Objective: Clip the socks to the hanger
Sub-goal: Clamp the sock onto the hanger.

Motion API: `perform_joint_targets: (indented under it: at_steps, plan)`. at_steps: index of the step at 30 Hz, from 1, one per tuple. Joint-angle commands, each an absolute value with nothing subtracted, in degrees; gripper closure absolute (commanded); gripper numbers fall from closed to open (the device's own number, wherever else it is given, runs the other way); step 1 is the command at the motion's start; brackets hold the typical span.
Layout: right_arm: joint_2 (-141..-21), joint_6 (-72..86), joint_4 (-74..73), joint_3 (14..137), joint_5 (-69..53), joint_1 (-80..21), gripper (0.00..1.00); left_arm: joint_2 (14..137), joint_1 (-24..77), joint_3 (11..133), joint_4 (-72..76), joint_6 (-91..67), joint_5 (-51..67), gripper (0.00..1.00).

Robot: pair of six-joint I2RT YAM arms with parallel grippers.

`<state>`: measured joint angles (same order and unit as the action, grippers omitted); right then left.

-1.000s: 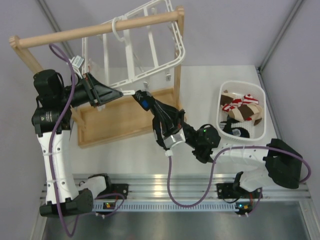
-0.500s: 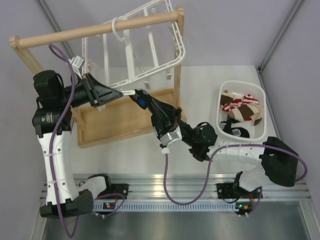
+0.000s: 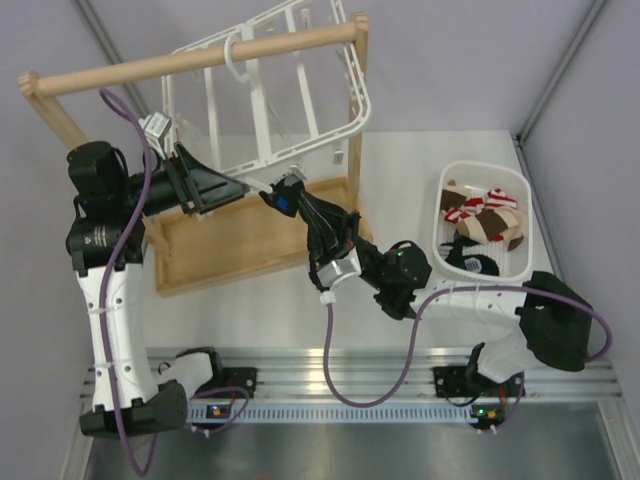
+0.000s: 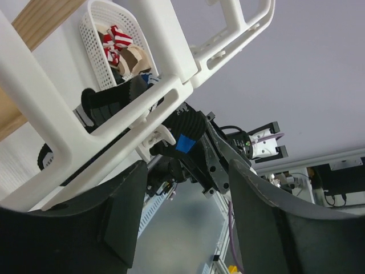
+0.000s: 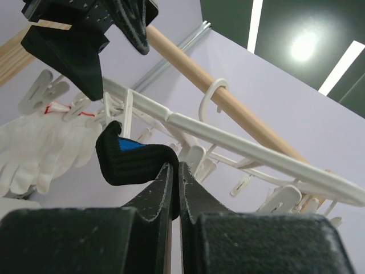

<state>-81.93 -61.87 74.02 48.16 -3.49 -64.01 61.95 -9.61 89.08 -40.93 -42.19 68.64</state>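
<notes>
Black sock [image 5: 132, 162]: pinched tight in our right claw [image 5: 175, 166]; left claw [image 4: 187, 171] gapes beside hanger [image 4: 165, 34]. Risk: limp fabric slips past clip [image 4: 161, 136].

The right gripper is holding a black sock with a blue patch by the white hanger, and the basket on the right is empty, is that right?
Not quite: the white basket is not empty; the top external view shows red-and-white striped and tan socks in it. The right gripper does hold the black sock with a blue patch by the hanger.
</notes>
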Motion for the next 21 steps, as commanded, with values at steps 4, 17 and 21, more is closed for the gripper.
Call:
perform_joint_targets:
  at_steps: [4, 17, 21]
  plan:
    - [-81.74, -61.08, 92.02, 50.1, -5.8, -64.6, 1.0, 60.91, -9.75, 88.95, -39.2, -42.45, 69.7, 0.24]
    - [-82.0, -61.87, 92.2, 47.46, -7.38, -64.6, 1.0, 57.66, -10.2, 88.68, -44.29, -37.45, 68.29, 0.21]
    - [-82.0, -62.75, 92.55, 44.65, -8.61, -64.86, 0.81, 56.17, -10.28, 88.68, -45.44, -36.56, 67.15, 0.2]
